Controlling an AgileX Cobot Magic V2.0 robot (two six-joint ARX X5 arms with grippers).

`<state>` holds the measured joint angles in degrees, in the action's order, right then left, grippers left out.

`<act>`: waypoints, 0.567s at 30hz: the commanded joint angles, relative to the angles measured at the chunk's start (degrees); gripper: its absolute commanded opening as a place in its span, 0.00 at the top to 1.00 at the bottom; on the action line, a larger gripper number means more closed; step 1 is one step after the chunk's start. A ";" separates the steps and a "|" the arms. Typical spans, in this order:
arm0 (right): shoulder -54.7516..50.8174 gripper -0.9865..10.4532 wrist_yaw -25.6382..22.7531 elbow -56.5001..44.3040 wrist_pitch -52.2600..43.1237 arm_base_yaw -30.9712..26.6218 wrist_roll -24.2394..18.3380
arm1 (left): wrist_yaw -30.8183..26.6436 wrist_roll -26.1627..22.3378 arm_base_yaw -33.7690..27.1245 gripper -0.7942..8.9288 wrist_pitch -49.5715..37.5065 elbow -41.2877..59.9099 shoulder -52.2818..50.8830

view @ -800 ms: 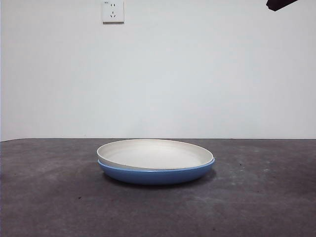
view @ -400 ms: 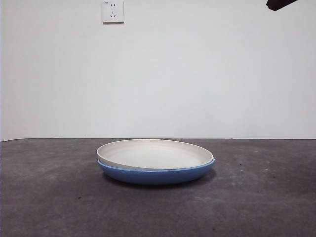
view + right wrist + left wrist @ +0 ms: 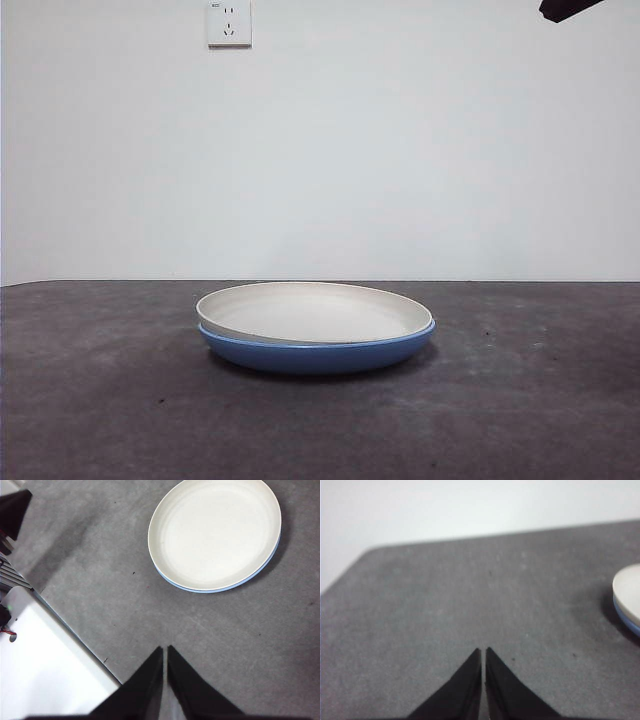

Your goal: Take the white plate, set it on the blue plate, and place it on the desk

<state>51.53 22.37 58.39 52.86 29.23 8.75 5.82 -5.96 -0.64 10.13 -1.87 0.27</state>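
You have the desk (image 3: 100,400) spread across the whole front view, a dark grey-brown mottled surface running back to a pale wall (image 3: 400,150). Near its middle sits the blue plate (image 3: 315,355), flat on the desk, and the white plate (image 3: 310,312) lies nested inside it, a little off-centre so that a thin blue crescent shows along one side in the right wrist view. The white plate's rim stands slightly above the blue rim on the left of the front view.

Your right gripper (image 3: 165,651) hangs above bare desk, well apart from the stacked plates, with its two black jaws pressed together at the tips and nothing between them. Your left gripper (image 3: 483,652) is likewise closed tip to tip and empty, over open desk, with only the edge of the plates at the side of its view.

A black arm tip (image 3: 565,8) shows at the top corner of the front view. A wall socket (image 3: 229,22) sits high on the wall.
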 commanded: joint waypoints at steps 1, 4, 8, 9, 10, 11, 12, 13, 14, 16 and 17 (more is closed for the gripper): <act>0.42 0.91 0.09 0.55 -0.57 0.42 -0.66 | -0.11 3.13 -0.09 0.90 0.42 1.18 -0.11; 0.42 0.91 0.09 0.55 -0.57 0.42 -0.66 | -0.11 4.09 -0.09 0.90 0.44 1.18 -0.11; 0.42 0.91 0.09 0.55 -0.57 0.42 -0.66 | -0.11 4.09 -0.09 0.90 0.44 1.18 -0.11; 0.42 0.91 0.07 0.55 -0.57 0.42 -0.66 | -0.11 4.09 -0.09 0.90 0.44 1.18 -0.11; 0.42 0.91 0.09 0.55 -0.57 0.42 -0.66 | -0.11 4.09 -0.09 0.90 0.44 1.18 -0.09; 0.42 0.91 0.09 0.55 -0.57 0.42 -0.66 | -0.11 4.09 -0.09 0.90 0.44 1.18 -0.11; 0.42 0.91 0.09 0.55 -0.57 0.42 -0.66 | -0.11 4.09 -0.09 0.90 0.44 1.18 -0.11; 0.42 0.91 0.09 0.55 -0.57 0.42 -0.66 | -0.11 4.09 -0.09 0.90 0.44 1.18 -0.11; 0.42 0.91 0.09 0.55 -0.57 0.42 -0.66 | -0.11 4.09 -0.09 0.90 0.44 1.18 -0.11; 0.42 0.91 0.09 0.55 -0.57 0.42 -0.66 | -0.11 4.09 -0.09 0.90 0.44 1.18 -0.11; 0.42 0.91 0.07 0.55 -0.57 0.42 -0.66 | -0.11 4.09 -0.09 0.90 0.44 1.18 -0.11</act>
<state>51.53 22.37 58.39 52.86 29.23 8.75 5.82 -2.17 -0.64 10.11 -1.85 0.25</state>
